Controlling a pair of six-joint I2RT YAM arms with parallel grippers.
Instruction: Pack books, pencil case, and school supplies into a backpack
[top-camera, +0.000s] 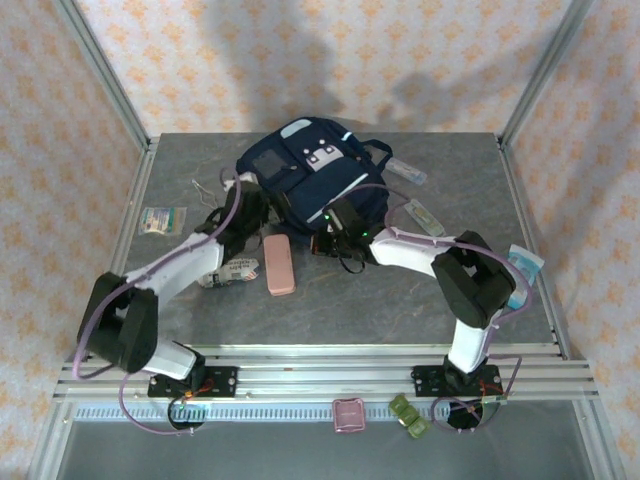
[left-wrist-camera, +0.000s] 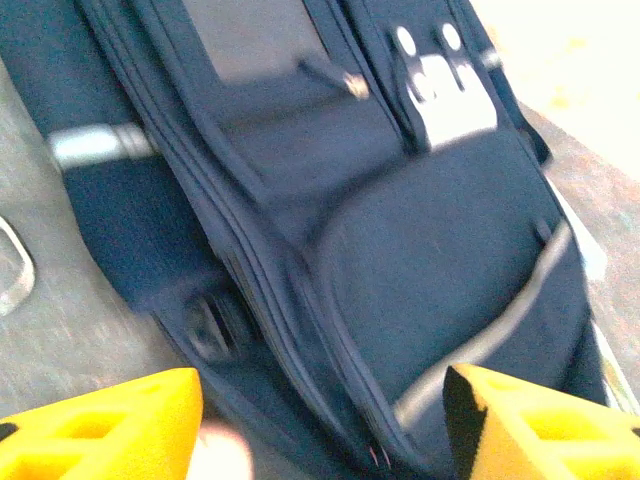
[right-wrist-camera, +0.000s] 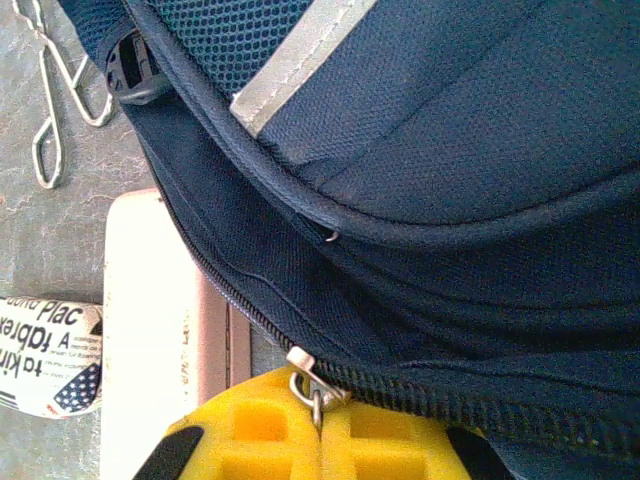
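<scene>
Pinches the zipper pull (right-wrist-camera: 312, 390) between closed right fingers (right-wrist-camera: 260, 440), holds left fingers (left-wrist-camera: 110, 425) wide apart, seemingly empty; may lose the small pull if tugged askew.

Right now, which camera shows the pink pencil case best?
Top external: the whole pencil case lies flat, near the backpack. Right wrist catches a washed-out part beside the zipper pull; left wrist, perhaps a pinkish blur at the bottom edge.

A grey mottled table (top-camera: 350, 310) is occupied toward its far edge by a large navy blue backpack (top-camera: 300, 165). A pink oblong case (top-camera: 279, 265) is laid near the centre, with a white printed packet (top-camera: 232, 270) just beside it. A greenish-white flat packet (top-camera: 162, 220) is placed near the left edge. A slim clear packet (top-camera: 423, 217) is set toward the right edge.
</scene>
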